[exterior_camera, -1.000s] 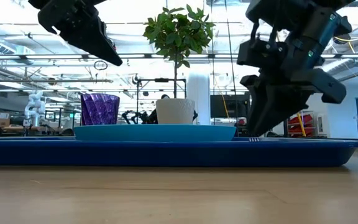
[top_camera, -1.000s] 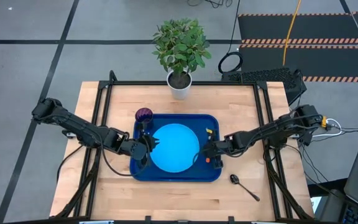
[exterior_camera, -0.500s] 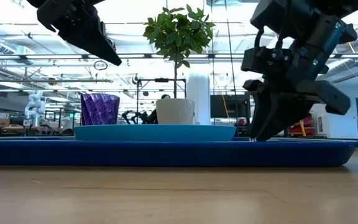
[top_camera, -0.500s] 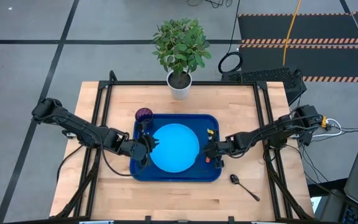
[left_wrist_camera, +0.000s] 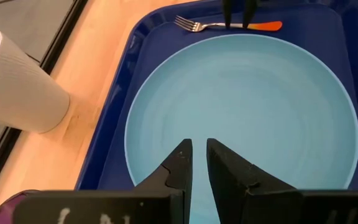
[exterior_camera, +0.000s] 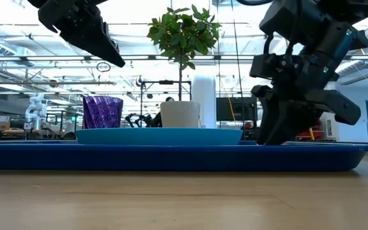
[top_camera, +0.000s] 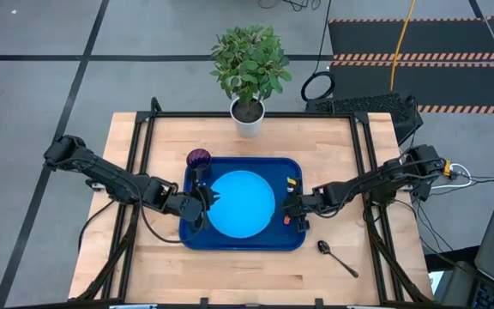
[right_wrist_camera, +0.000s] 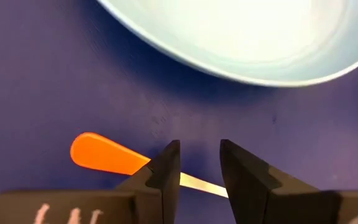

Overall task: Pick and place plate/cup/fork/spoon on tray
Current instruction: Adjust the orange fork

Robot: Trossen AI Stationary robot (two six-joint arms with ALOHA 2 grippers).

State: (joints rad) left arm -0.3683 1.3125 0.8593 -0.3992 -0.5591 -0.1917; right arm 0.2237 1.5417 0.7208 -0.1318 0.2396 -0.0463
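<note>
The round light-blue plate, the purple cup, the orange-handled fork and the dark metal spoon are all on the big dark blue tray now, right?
Not quite. The dark grey metal spoon lies on the wooden table, off the dark blue rectangular tray, as the high view shows. The round light-blue plate, the purple translucent cup and the orange-handled fork are on the tray.

Wooden table (top_camera: 157, 266), dark blue tray (top_camera: 294, 241) at centre, spoon (top_camera: 336, 257) beside it, plant pot (top_camera: 249, 124) at far edge

Just ahead of the left gripper (left_wrist_camera: 197, 163) – fingers barely parted – lies the plate (left_wrist_camera: 241, 112) in the tray (left_wrist_camera: 120, 109); beyond it the fork (left_wrist_camera: 225, 25), the right gripper's fingertips (left_wrist_camera: 227, 12) above it.
</note>
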